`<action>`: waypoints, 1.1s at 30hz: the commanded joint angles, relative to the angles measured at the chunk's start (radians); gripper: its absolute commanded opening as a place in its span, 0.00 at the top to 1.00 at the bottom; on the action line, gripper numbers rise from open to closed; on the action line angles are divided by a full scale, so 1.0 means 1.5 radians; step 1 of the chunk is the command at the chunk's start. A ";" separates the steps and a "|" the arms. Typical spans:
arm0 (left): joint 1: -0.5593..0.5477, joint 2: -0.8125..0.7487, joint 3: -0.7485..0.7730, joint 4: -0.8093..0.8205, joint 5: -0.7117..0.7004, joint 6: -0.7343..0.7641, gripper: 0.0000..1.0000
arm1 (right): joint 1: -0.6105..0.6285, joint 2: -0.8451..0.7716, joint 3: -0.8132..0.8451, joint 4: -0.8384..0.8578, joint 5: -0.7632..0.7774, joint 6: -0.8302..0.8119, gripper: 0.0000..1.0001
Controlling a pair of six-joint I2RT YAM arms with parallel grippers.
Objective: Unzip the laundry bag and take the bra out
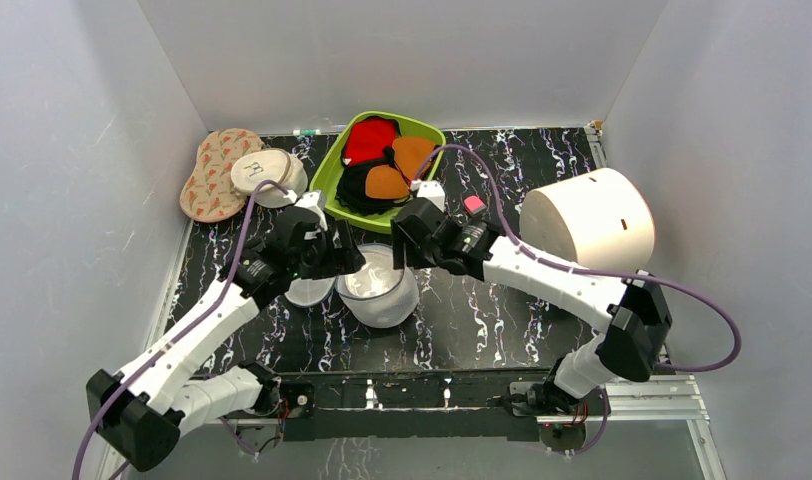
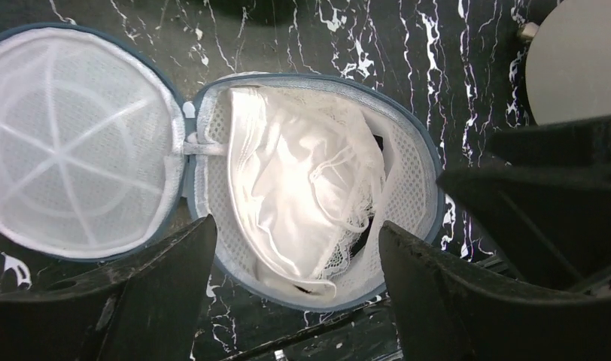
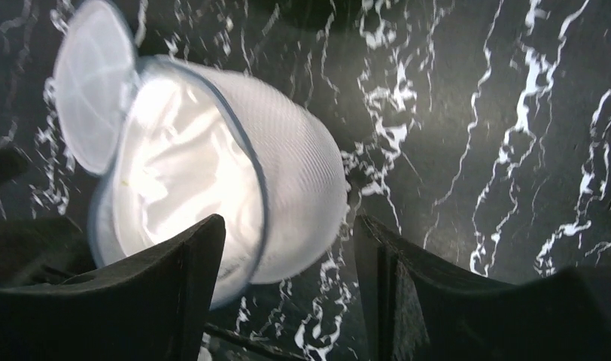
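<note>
The white mesh laundry bag [image 1: 385, 297] lies open on the black marbled table, its lid half [image 1: 309, 291] folded out to the left. In the left wrist view the lid [image 2: 69, 143] lies flat and the white glossy bra [image 2: 302, 195] fills the other half [image 2: 415, 177]. My left gripper [image 2: 296, 259] is open above the bag's left rim, holding nothing. My right gripper [image 3: 287, 256] is open and empty just to the right of the bag [image 3: 287, 173], with the bra [image 3: 174, 173] showing inside.
A green tray [image 1: 334, 172] with red, orange and black garments stands behind the bag. A large white cylinder [image 1: 589, 229] stands at the right. A cream round cap [image 1: 265, 174] and a patterned pad [image 1: 209, 172] lie at the back left. A small pink thing [image 1: 473, 204] lies near the right arm.
</note>
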 commanded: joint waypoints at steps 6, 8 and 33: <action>0.020 0.078 -0.029 0.068 0.070 0.004 0.27 | -0.004 -0.039 -0.102 0.084 -0.087 0.012 0.37; 0.020 0.080 -0.042 0.072 0.071 0.002 0.27 | -0.004 -0.038 -0.105 0.084 -0.082 0.012 0.38; 0.020 0.042 -0.059 0.079 0.107 0.025 0.56 | -0.005 -0.043 -0.184 0.123 -0.122 0.035 0.88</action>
